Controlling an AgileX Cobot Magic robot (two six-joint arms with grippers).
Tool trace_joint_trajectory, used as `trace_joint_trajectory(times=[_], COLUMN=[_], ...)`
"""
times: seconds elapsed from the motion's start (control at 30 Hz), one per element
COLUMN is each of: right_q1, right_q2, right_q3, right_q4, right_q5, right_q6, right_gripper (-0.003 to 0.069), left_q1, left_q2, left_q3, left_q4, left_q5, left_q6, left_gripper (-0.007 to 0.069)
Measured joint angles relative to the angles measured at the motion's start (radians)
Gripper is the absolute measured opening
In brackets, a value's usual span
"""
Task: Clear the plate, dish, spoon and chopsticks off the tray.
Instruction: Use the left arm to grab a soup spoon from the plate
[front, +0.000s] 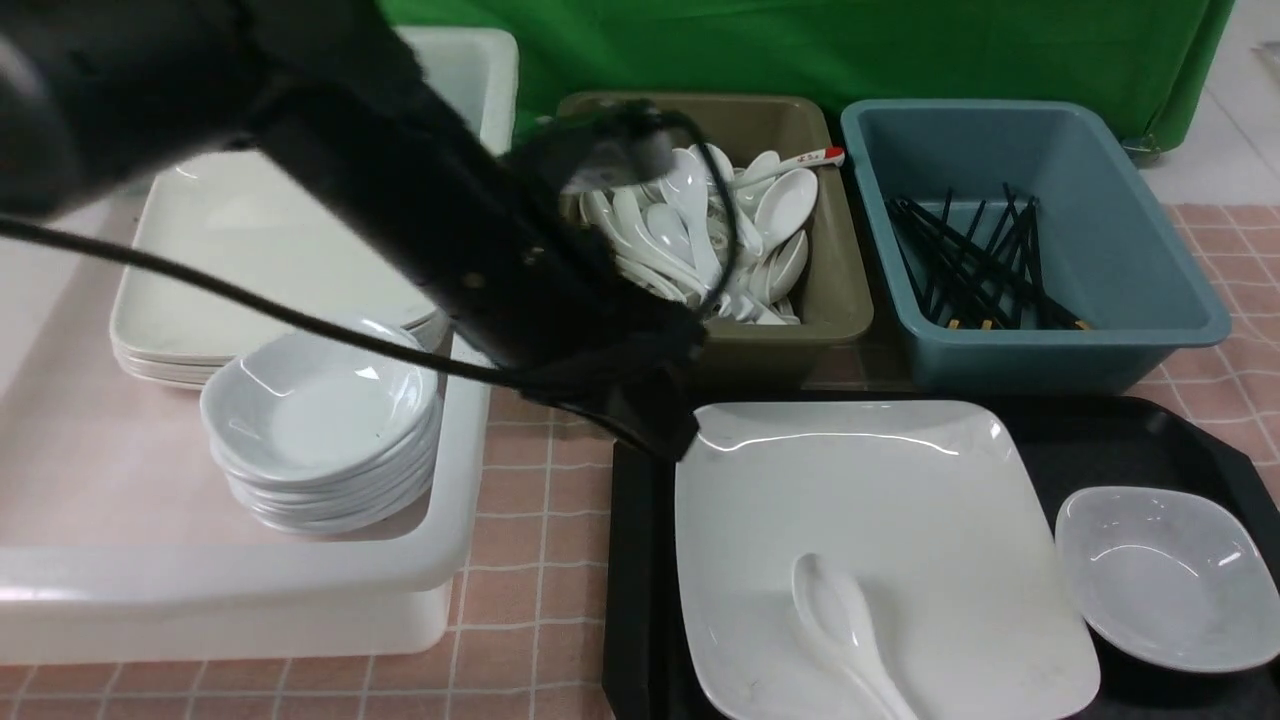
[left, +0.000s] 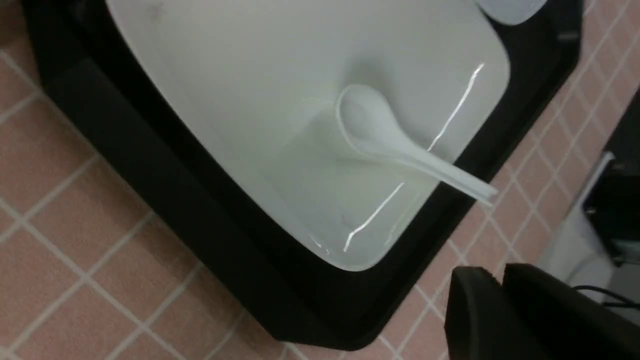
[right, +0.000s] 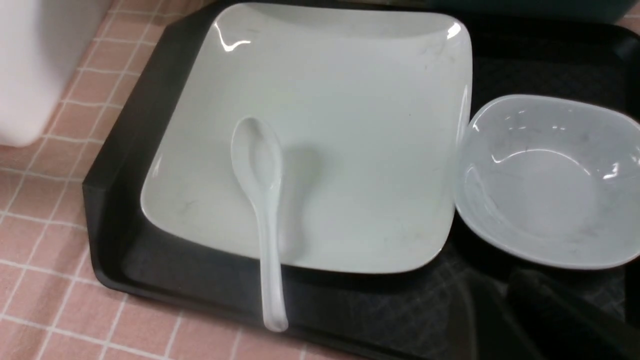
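The black tray (front: 635, 580) holds the large white plate (front: 880, 520), with the white spoon (front: 835, 610) lying on it, handle toward me. The small dish (front: 1165, 575) sits on the tray right of the plate. No chopsticks show on the tray; several black chopsticks (front: 985, 265) lie in the blue tub. My left gripper (front: 672, 435) hovers by the plate's far left corner. In the left wrist view it (left: 500, 272) is slightly open and empty, off the tray's edge (left: 200, 200), with the spoon (left: 370, 125) in sight. My right gripper (right: 505, 286) is part open and empty over the tray near the dish (right: 545, 185).
A white bin (front: 300, 590) at left holds stacked plates (front: 250, 270) and stacked dishes (front: 320, 420). An olive tub (front: 840, 300) holds many spoons, one of them red-tipped (front: 810, 158). The blue tub (front: 1150, 290) stands behind the tray. A green cloth hangs at the back.
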Motion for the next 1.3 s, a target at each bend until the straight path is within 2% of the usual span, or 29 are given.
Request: trace_joint_trajectory(times=[0.07,0.13,0.17,0.27,0.4,0.53,0.8,1.3], right_q1=[0.000,0.000,0.000,0.000,0.000,0.000,0.000,0.000], right_q2=[0.000,0.000,0.000,0.000,0.000,0.000,0.000,0.000], right_q3=[0.000,0.000,0.000,0.000,0.000,0.000,0.000,0.000], right_q4=[0.000,0.000,0.000,0.000,0.000,0.000,0.000,0.000], right_q5=[0.000,-0.001,-0.001,-0.001,0.000,0.001,0.001,0.001], right_q6=[0.000,0.000,0.000,0.000,0.000,0.000,0.000,0.000], right_gripper=[0.0150,0.0154,0.0154,0.0160,0.0167,0.0172,0.0186,0.0199], left_q1=[-0.042,-0.120,-0.120,-0.178,-0.200,-0.200,-0.200,-0.200], left_q2=[0.044,0.154,0.154,0.289,0.400,0.468,0.540,0.551], left_q3=[-0.049,-0.138,-0.145,-0.259,-0.360,-0.390,-0.394,-0.399], left_q4=[0.053,0.149,0.149,0.234,0.285,0.291,0.287,0.166], left_q5=[0.000,0.001,0.001,0.003,0.003,0.001,-0.007,-0.002], left_q6=[-0.039,-0.074,-0.075,-0.082,-0.075,-0.059,-0.007,0.070], left_gripper=[0.0153,0.0245,0.0251,0.0358,0.0444,0.0471,0.0474,0.0475])
